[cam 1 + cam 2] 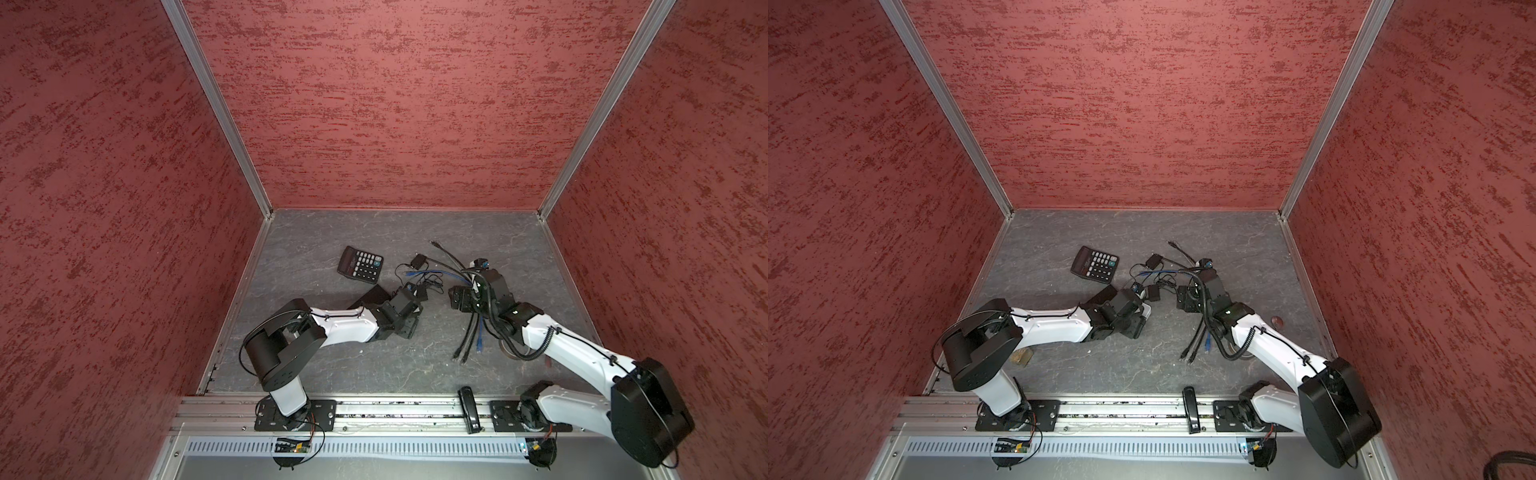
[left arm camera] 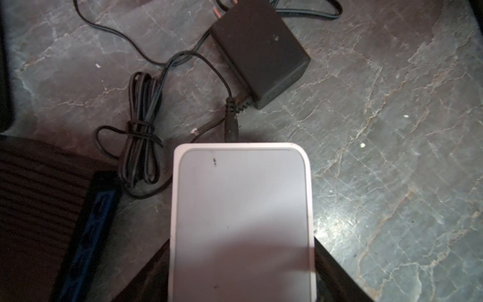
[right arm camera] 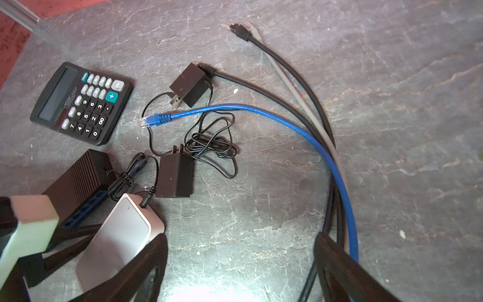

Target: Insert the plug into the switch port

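The switch [image 2: 240, 222] is a flat white box, and my left gripper [image 2: 241, 261] is shut on it with a dark finger against each long side. The black barrel plug [image 2: 231, 129] stands at the switch's far edge and looks seated in its port; the port itself is hidden. Its thin cord runs to a black power adapter [image 2: 261, 49] lying just beyond. In the right wrist view the same plug [image 3: 145, 201] sits in the end of the switch [image 3: 117, 235]. My right gripper [image 3: 240, 243] is open over bare floor beside the switch, holding nothing.
A black box with blue ports [image 3: 78, 177] lies a little to the left of the switch. A calculator [image 3: 81, 103], a second adapter [image 3: 188, 85], a blue network cable [image 3: 261, 112] and black and grey cables [image 3: 287, 68] lie around. Red walls enclose the grey floor [image 1: 457, 374].
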You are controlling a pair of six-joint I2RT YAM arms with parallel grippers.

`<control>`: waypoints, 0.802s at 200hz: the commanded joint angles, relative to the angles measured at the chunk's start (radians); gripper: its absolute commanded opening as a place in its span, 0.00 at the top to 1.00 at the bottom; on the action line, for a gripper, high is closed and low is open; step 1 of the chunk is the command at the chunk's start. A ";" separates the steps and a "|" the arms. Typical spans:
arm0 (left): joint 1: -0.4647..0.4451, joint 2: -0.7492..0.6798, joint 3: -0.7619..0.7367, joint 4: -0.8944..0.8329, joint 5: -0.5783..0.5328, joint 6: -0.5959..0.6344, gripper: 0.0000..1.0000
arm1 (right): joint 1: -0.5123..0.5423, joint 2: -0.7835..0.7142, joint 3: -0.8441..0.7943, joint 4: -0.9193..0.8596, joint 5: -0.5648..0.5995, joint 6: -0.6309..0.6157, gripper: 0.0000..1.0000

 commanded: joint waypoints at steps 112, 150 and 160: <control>-0.010 -0.127 -0.099 0.119 0.017 0.075 0.13 | -0.104 0.076 0.162 -0.203 0.055 0.152 0.22; -0.009 -0.184 -0.108 0.195 0.024 0.122 0.09 | -0.128 0.036 0.070 -0.268 0.016 0.270 0.33; -0.010 -0.203 -0.117 0.230 0.027 0.130 0.09 | -0.131 0.023 0.046 -0.279 0.004 0.283 0.39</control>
